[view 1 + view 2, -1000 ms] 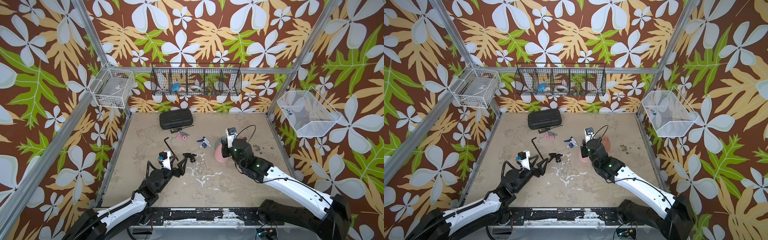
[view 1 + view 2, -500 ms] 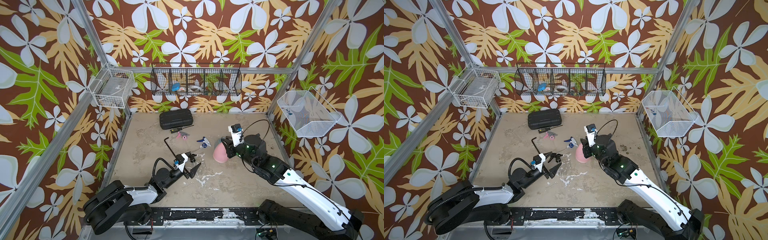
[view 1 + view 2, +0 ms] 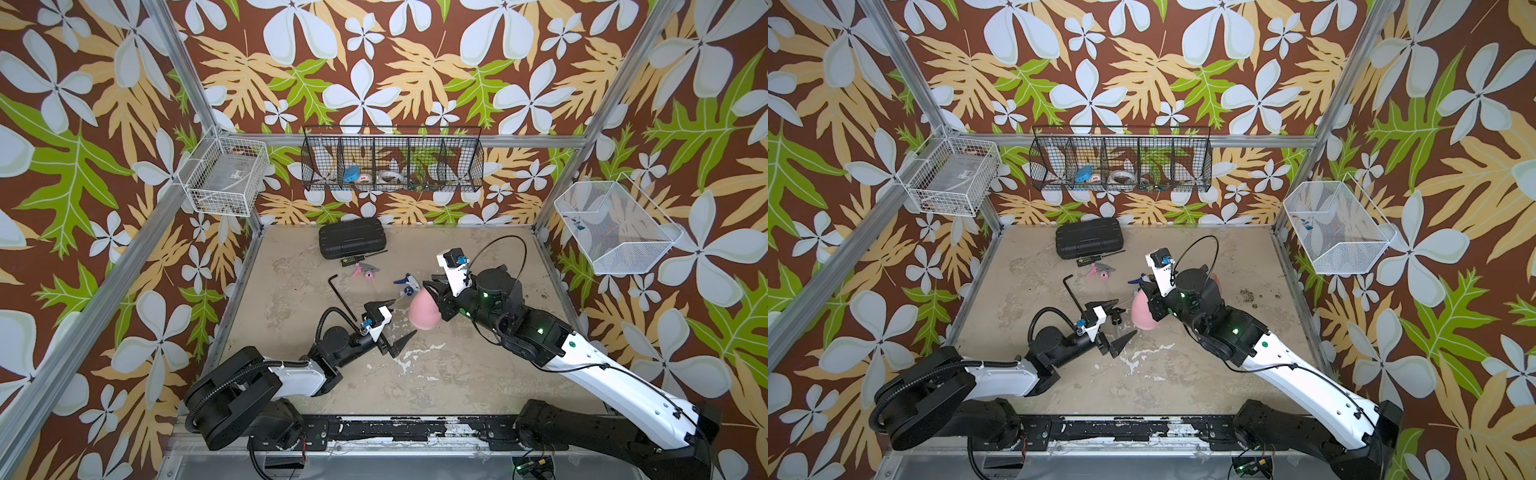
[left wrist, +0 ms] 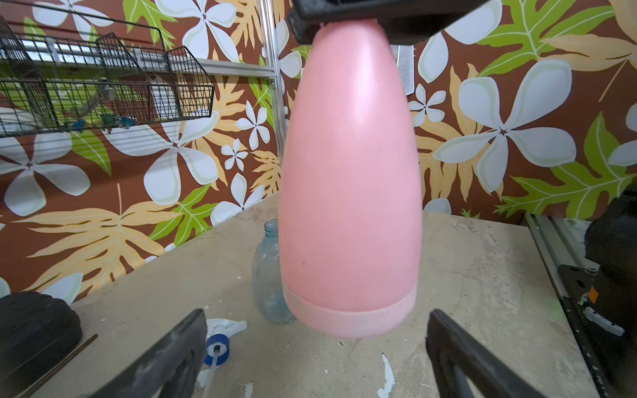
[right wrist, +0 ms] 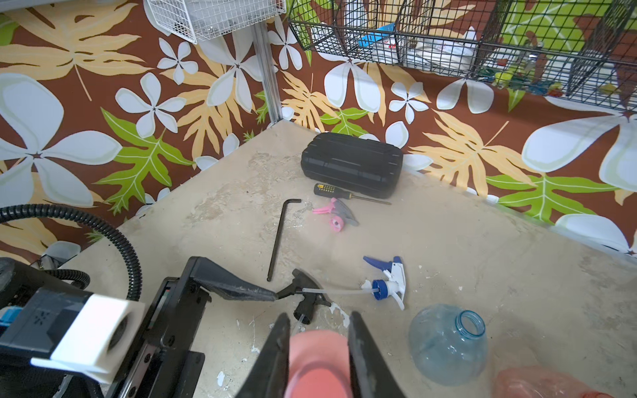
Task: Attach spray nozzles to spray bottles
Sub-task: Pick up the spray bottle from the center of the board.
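Observation:
My right gripper (image 5: 319, 358) is shut on the neck of the opaque pink bottle (image 3: 424, 309), and the bottle's base hangs well above the table. In the left wrist view the pink bottle (image 4: 351, 189) fills the middle, just beyond my left gripper (image 4: 313, 361), which is open and empty. The black nozzle (image 5: 305, 293) lies on the table at the tip of one left finger. The white and blue nozzle (image 5: 389, 282) lies beside it. The pink and grey nozzle (image 5: 336, 213) rests farther back. A clear bluish bottle (image 5: 448, 344) and an orange bottle (image 5: 537, 382) stand near the right gripper.
A black ribbed case (image 3: 352, 237) sits at the back of the table, with a screwdriver (image 5: 344, 193) in front of it. A black hex key (image 3: 340, 295) lies left of the nozzles. Wire baskets hang on the back wall (image 3: 392, 164) and on both side walls.
My left gripper has opened wider. The left arm has moved toward the pink bottle. The right arm has risen, still gripping it.

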